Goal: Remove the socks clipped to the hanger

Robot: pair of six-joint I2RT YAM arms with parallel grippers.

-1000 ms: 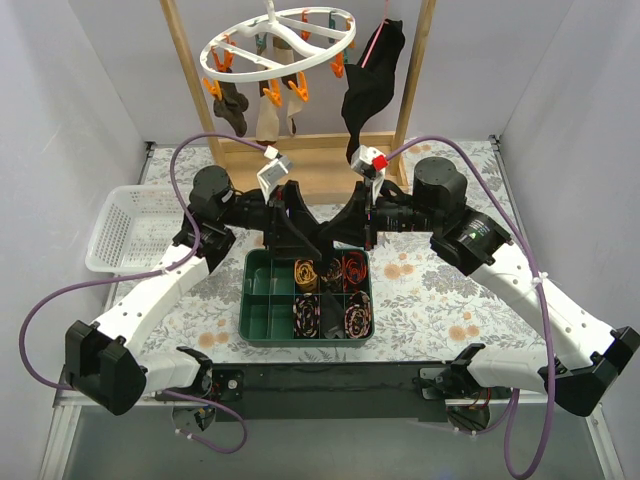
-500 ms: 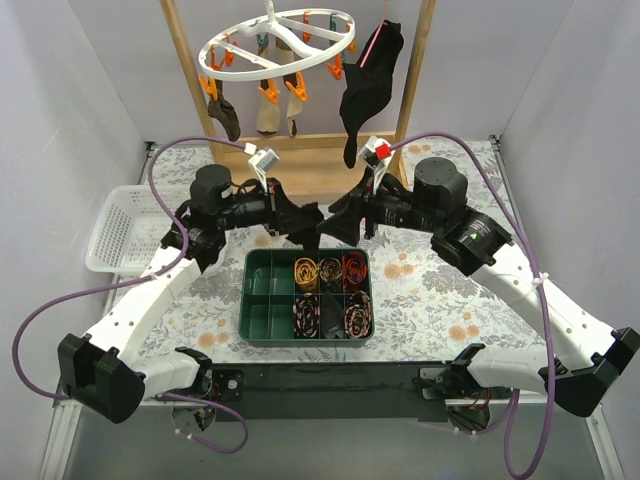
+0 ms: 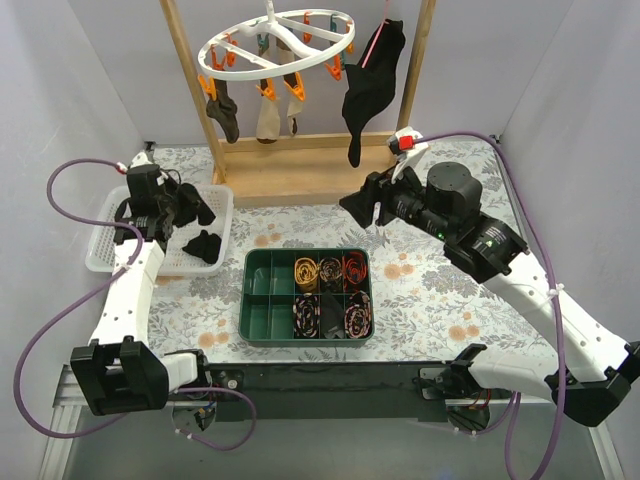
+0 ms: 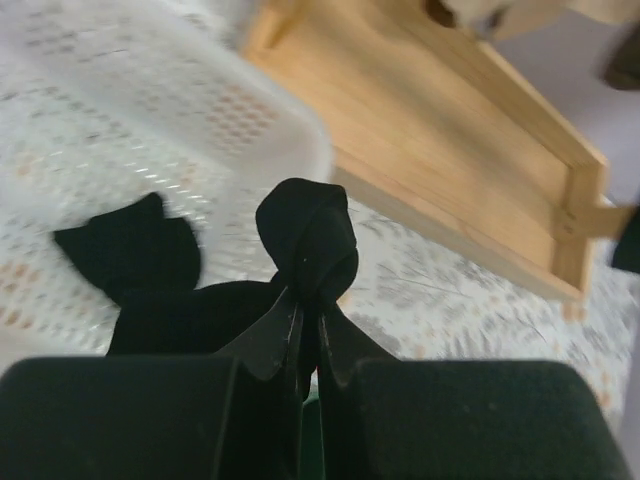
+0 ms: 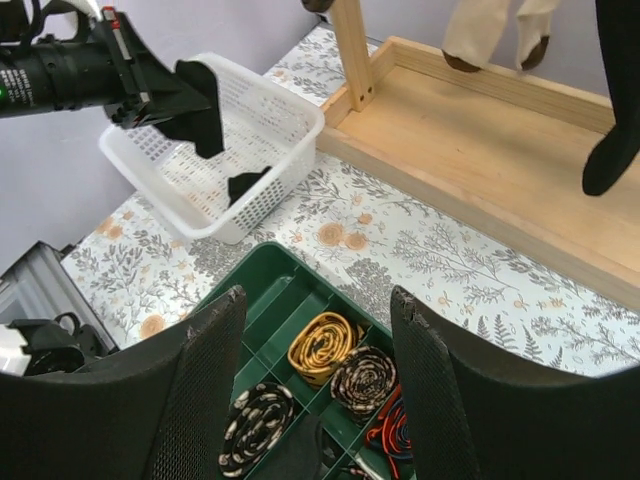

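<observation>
Swung to the basket point(image 3: 104, 240), left pincer point(image 4: 305, 300) grips a black sock point(image 4: 305, 235); wrist view shows right pincer point(image 5: 318, 300) agape.

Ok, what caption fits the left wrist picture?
Left end effector holds a limp black fabric sock over the white plastic mesh basket.

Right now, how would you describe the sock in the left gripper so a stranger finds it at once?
Look at the white basket on the robot's left. Above it the left gripper pinches a black sock; the other black sock lies loose inside the basket.
</observation>
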